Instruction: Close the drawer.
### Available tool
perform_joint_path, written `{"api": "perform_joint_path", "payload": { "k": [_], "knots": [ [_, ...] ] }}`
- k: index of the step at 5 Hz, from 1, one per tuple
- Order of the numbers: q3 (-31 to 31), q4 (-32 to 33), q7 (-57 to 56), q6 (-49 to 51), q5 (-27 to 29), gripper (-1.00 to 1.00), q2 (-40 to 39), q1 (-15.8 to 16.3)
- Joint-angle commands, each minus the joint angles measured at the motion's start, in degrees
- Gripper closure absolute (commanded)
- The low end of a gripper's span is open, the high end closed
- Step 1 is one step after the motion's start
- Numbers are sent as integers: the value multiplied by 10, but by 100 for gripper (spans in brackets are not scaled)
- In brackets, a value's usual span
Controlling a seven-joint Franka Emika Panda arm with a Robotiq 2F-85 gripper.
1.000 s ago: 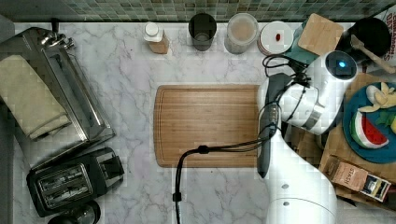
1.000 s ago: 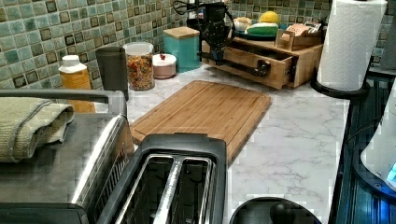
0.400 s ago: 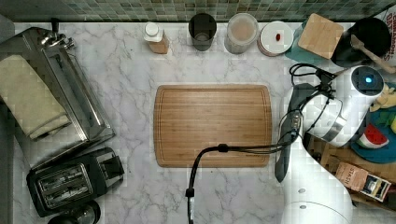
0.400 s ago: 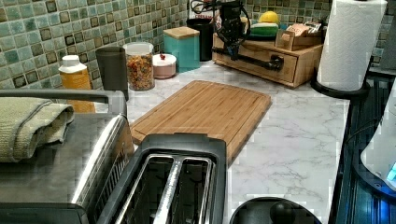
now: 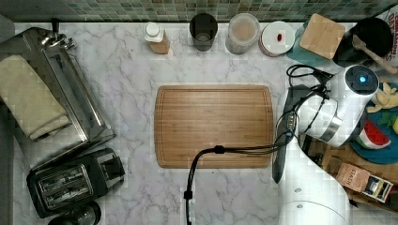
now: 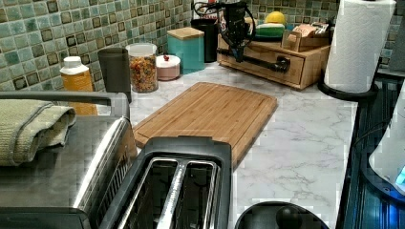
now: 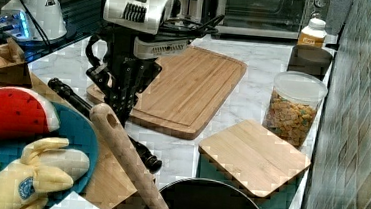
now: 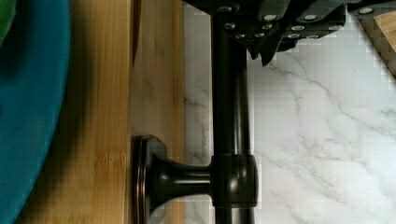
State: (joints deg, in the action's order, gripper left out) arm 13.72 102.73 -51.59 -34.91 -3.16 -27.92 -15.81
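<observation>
The drawer point(image 6: 292, 70) is the light wooden front of a low wooden cabinet, and it looks flush with the cabinet in the left view. A black bar handle point(image 6: 260, 61) runs across it. My gripper point(image 6: 237, 46) hangs straight down onto the far end of that handle. In the right view the gripper point(image 7: 122, 102) stands on the bar handle point(image 7: 69, 93). In the wrist view the handle point(image 8: 231, 121) passes under the gripper's body, and the drawer front point(image 8: 156, 70) lies against the cabinet top point(image 8: 98, 121) with a thin seam between them.
A bamboo cutting board point(image 5: 214, 125) lies mid-counter, just beside the drawer. A blue plate of toy fruit point(image 7: 30, 137) and a small box point(image 5: 361, 180) sit on the cabinet. Jars point(image 5: 243, 33), a teal canister point(image 5: 321, 36) and a black pot point(image 5: 368, 40) line the back wall. Toaster point(image 5: 75, 183) and paper towel roll point(image 6: 360, 43) stand further off.
The drawer has slid into the cabinet toward the top view's right. My gripper moved the same way with the handle, and the cutting board's right edge is uncovered now.
</observation>
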Motion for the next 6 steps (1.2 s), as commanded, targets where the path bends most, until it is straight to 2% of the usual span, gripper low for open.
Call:
{"api": "perform_joint_path", "payload": {
  "k": [1,6],
  "knots": [
    [81,33,18,-10,-28,100,1,-64],
    [92,34,14,-10,-21,100,-1,-55]
  ]
}}
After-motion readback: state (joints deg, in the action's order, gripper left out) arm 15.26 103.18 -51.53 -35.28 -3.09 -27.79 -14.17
